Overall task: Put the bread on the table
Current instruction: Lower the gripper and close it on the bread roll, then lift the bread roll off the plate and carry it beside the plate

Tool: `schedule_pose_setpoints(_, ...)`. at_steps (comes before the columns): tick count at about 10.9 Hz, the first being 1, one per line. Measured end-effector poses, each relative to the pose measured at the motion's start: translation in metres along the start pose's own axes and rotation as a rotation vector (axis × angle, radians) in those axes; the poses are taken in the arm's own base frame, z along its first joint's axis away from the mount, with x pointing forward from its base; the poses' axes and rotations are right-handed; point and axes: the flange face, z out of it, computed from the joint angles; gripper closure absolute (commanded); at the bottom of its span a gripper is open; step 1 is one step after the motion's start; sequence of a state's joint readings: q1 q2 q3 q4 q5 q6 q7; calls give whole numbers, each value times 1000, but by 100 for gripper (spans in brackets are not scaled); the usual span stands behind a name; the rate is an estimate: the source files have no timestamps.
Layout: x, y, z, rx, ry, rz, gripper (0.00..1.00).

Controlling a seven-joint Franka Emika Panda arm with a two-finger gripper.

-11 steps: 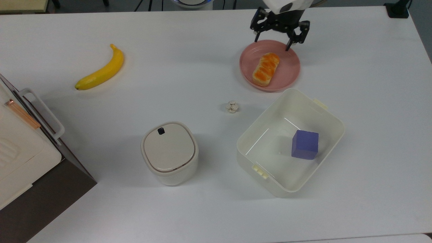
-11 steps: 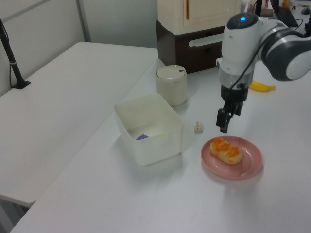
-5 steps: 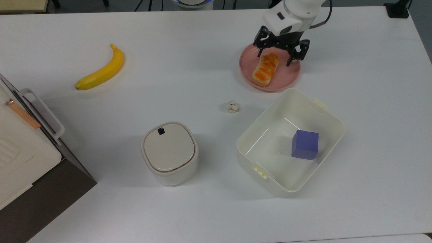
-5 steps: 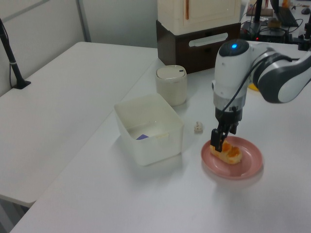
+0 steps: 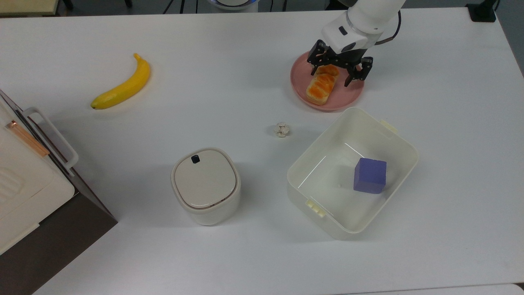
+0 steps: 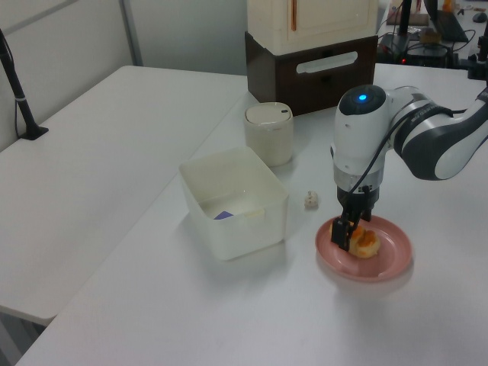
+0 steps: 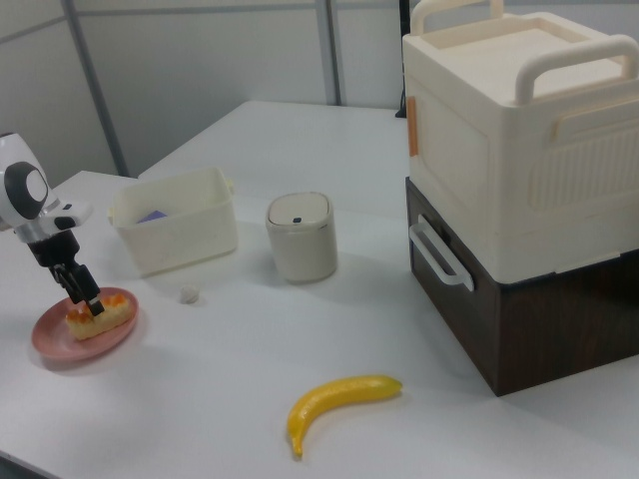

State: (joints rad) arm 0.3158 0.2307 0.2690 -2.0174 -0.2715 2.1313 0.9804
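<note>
The bread [image 5: 322,87] lay on the round pink plate [image 5: 351,95] near the far edge of the white desk [image 5: 229,73] in the top view, its glossy orange-brown top up and its long axis running slantwise across the plate. The gripper [image 5: 335,78] was down over the plate with its black fingers [image 5: 313,72] spread apart — one on either side of the roll's upper end in the top view, not pressed against it as far as I could see. In the left view the gripper [image 6: 348,235] stood upright at the left end of the bread [image 6: 361,241], low over the plate [image 6: 389,263]. In the right view the gripper [image 7: 84,297] sat low over the bread [image 7: 101,317] too. Just below the plate in the top view stood an open cream bin [image 5: 401,143] with a purple block [image 5: 370,175] inside. A small crumpled pale ball [image 5: 281,129] lay on the desk between the plate and a lidded cream canister [image 5: 205,185]. A yellow banana [image 5: 123,87] lay well apart, toward the top view's left — and at that edge sat a cream-and-brown stacked case [image 5: 24,180].
</note>
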Motion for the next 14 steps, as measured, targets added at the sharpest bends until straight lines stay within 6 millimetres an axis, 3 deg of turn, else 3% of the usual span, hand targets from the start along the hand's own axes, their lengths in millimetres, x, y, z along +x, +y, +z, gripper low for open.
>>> schedule_pose_setpoints(1, 0, 0, 5, -9, -1, -5, 14)
schedule_pose_setpoints(2, 1, 0, 9, -17, -1, -8, 81)
schedule_pose_setpoints(3, 1, -1, 12, -22, -2, -10, 100)
schedule_pose_setpoints(7, 5, 0, 11, -32, 17, -20, 100)
schedule_pose_setpoints(12, 20, 3, -27, -22, -34, -223, 100)
schedule_pose_setpoints(14, 31, 20, -47, -23, -110, -320, 100)
